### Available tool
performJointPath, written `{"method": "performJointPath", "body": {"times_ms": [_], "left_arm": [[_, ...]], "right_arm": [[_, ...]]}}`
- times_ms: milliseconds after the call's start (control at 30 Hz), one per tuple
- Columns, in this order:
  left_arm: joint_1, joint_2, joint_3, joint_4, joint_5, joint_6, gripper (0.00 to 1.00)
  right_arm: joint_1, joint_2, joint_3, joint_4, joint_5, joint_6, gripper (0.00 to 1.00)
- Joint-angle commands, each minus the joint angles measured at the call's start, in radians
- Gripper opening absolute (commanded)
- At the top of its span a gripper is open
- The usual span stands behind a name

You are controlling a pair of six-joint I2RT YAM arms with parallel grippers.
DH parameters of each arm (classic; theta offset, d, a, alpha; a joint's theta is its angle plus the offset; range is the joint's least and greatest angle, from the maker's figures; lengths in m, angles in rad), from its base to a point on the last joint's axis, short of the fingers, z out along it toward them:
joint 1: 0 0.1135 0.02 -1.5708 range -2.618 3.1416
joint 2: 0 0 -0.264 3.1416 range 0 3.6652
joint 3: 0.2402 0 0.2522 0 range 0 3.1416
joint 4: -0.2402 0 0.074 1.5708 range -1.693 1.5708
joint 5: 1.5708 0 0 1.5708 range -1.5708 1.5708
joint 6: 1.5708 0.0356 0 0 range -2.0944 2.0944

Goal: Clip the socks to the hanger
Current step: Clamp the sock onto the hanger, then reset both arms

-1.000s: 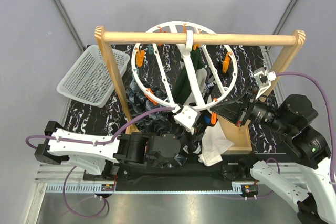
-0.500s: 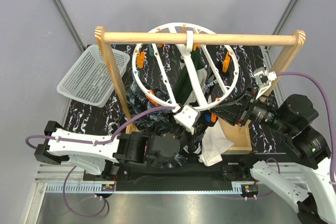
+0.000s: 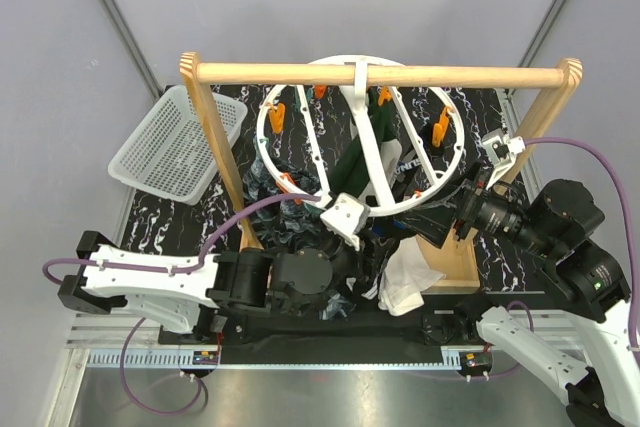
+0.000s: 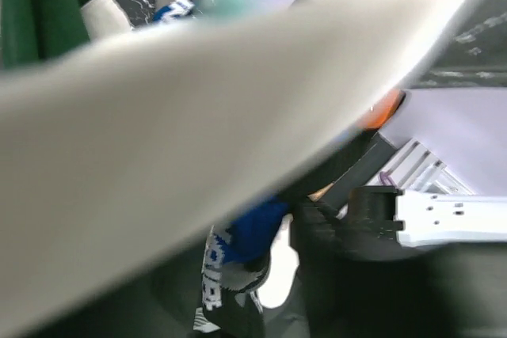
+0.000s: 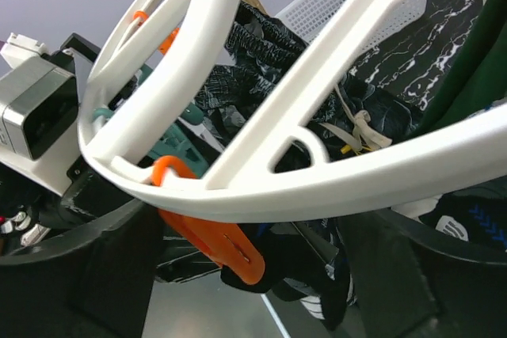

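— Where to look for the hanger (image 3: 368,147)?
— Up on the wooden rail (image 3: 450,75), hooked at the middle; near rim down by the two arms; orange pegs (image 3: 277,115) dotted round the ring.
— And the socks?
— Green sock (image 3: 351,163) dangling among the spokes; heap of dark socks (image 3: 300,232) on the worktop (image 3: 160,217) under the near rim, next to a white cloth (image 3: 405,277); black sock (image 4: 230,271) with blue and white lettering close in front of the left wrist camera.
— Right tool (image 5: 249,235)?
— Released; fingers (image 5: 79,275) spread wide to either side, with the near rim running across above them, not pinched; one of the pegs hanging just under that rim, between the two.
— Left tool (image 3: 345,215)?
— Right at the near rim, seen from above; wrist view swamped by a blurred white bar; releasing, jaws partly open.
— Anything else about?
— White mesh basket (image 3: 175,142) off to the left, outside the rail's post.
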Motion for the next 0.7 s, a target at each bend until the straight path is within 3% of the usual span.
{"method": "performJointPath", "body": {"times_ms": [0, 67, 200, 333, 500, 667], "left_arm": [[0.004, -0.064, -0.023, 0.052, 0.004, -0.029, 0.55], [0.004, -0.081, -0.039, 0.069, 0.025, -0.026, 0.61], [0.004, -0.151, -0.103, 0.147, 0.109, 0.015, 0.75], [0.004, -0.216, -0.189, 0.259, 0.295, 0.067, 0.99], [0.003, -0.285, -0.249, 0.297, 0.506, 0.149, 0.99], [0.003, -0.394, -0.267, 0.229, 0.576, 0.166, 0.99]], "right_arm": [[0.000, -0.001, 0.034, -0.014, 0.065, -0.019, 0.93], [0.000, -0.009, 0.041, -0.030, 0.070, -0.030, 1.00], [0.000, -0.022, 0.067, -0.097, 0.081, -0.051, 1.00], [0.000, -0.053, 0.083, -0.165, 0.070, -0.084, 1.00], [0.000, -0.091, 0.103, -0.266, 0.047, -0.116, 1.00], [0.000, -0.143, 0.131, -0.375, 0.118, -0.105, 1.00]]}}
